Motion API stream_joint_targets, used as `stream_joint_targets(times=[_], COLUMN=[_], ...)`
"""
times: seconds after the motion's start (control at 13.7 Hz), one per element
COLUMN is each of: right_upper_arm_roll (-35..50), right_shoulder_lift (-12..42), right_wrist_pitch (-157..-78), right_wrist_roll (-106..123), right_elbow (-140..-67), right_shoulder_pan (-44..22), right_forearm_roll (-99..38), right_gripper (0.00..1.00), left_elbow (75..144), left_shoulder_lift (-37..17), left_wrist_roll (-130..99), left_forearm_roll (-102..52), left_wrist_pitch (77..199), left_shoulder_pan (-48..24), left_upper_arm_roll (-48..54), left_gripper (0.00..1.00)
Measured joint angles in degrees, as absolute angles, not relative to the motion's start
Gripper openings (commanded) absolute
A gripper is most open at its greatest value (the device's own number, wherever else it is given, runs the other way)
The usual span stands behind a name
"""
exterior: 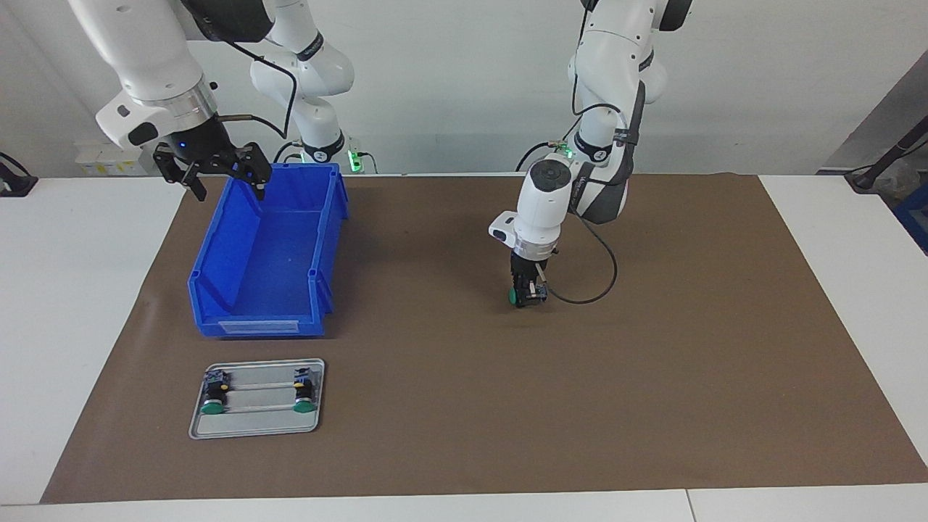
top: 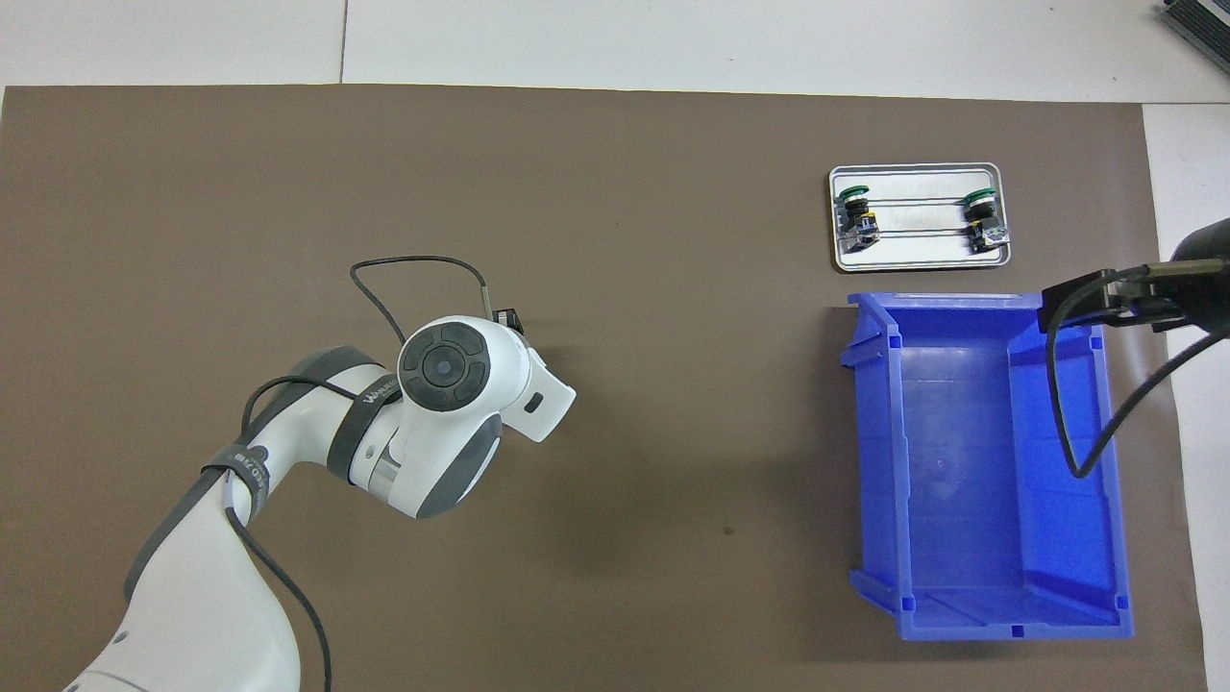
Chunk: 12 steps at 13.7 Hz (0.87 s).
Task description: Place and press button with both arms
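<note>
Blue bin (exterior: 268,254) near tray (exterior: 257,428); left gripper (exterior: 527,293) apparently clamps button (exterior: 516,296).

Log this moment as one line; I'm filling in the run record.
left gripper: shut on button, low over mat | right gripper: open, over blue bin | tray: two buttons

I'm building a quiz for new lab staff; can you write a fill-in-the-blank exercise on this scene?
1. The left gripper is shut on a ____.
2. The metal tray holds ____ buttons.
3. The right gripper is open over the ____ bin.
4. No button lies in the ____.

Missing words: button; two; blue; bin
</note>
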State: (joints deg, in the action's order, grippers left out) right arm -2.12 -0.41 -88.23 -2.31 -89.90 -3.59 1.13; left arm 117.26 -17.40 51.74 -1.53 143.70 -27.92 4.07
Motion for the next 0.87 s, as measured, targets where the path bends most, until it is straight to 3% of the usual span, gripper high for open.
stream_joint_targets(times=[0.36,0.87], right_upper_arm_roll=[-2.1,-2.1], right_shoulder_lift=[-0.4,-0.4], right_wrist_pitch=[-88.2,-88.2], right_wrist_roll=[-2.3,-2.3], right_elbow=[-89.9,-89.9], right_shoulder_pan=[-3.6,-3.6], right_forearm_roll=[1.1,1.1], right_gripper=[1.00,1.00], left_elbow=[114.0,114.4], left_shoulder_lift=[-18.8,-19.4], left_wrist_roll=[63.6,87.6], left_forearm_roll=[-23.7,-52.7], left_wrist_pitch=[144.2,144.2], left_shoulder_pan=[-25.8,-23.5], left_upper_arm_roll=[4.1,4.2], left_gripper=[0.02,0.05])
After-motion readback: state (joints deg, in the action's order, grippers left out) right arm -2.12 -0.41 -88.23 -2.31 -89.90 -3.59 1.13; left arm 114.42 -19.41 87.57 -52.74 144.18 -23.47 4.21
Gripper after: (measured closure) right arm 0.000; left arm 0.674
